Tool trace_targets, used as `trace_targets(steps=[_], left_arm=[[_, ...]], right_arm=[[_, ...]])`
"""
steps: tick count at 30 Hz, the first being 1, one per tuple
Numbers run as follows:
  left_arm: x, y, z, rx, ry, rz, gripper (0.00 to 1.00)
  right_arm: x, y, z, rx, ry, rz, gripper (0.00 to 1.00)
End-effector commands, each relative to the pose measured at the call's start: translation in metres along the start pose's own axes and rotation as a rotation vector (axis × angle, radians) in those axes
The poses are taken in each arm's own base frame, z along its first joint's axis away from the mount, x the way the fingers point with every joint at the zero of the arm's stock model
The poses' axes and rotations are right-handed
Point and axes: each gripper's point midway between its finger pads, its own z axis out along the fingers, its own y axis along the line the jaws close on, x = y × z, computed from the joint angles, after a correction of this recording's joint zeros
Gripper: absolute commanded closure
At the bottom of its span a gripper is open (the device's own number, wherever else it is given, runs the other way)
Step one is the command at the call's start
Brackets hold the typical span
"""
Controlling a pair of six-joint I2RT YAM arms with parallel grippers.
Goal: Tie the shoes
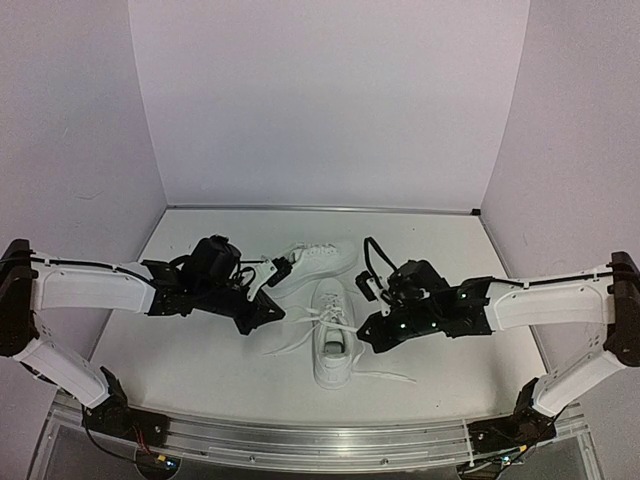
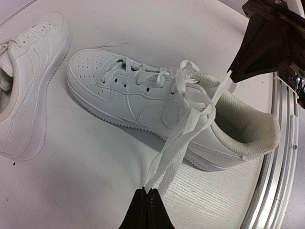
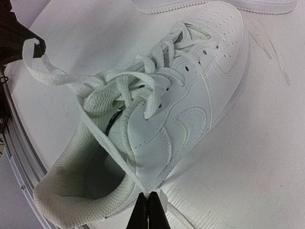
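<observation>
Left fingers (image 2: pixel 138 213) pinched shut on one lace (image 2: pixel 177 142), right fingers (image 3: pixel 142 213) clamped on the other lace (image 3: pixel 119 157), both stretched from the shoe (image 2: pixel 143 105) between them.

two shoes (image 1: pixel 336 345) (image 1: pixel 316 261), two pincers (image 1: pixel 278 314) (image 1: pixel 361 336)

Both arms reach inward from the near corners, forearms level and low over the middle. The left gripper (image 1: pixel 272 312) and right gripper (image 1: pixel 362 335) face each other, each clamped tight on a lace (image 2: pixel 177 143)
</observation>
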Motion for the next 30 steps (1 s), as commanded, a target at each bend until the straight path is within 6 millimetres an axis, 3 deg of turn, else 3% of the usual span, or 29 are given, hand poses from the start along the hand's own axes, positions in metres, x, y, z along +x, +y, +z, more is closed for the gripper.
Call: trace_targets(steps=[1,10,14,21,25,30], left_arm=[[-0.005,0.012,0.003,-0.055,-0.022,-0.025,1.0],[0.022,0.025,0.02,-0.104,0.08,-0.063,1.0],[0.021,0.018,0.021,-0.065,0.068,-0.036,1.0],[-0.035,0.007,0.005,-0.02,-0.08,0.042,1.0],[-0.075,0.007,0.006,-0.011,-0.125,0.103,1.0],[-0.11,0.005,0.008,0.005,-0.17,0.141,1.0]], right_arm=[[-0.012,-0.004,-0.012,0.018,-0.049,0.013,1.0],[-0.03,-0.003,-0.024,0.021,-0.101,0.012,1.0],[-0.044,0.004,-0.031,0.004,-0.132,0.004,1.0],[-0.059,0.001,-0.033,0.023,-0.156,0.0,1.0],[-0.064,-0.009,-0.038,0.052,-0.175,0.023,1.0],[-0.064,-0.018,-0.048,0.074,-0.196,0.05,1.0]])
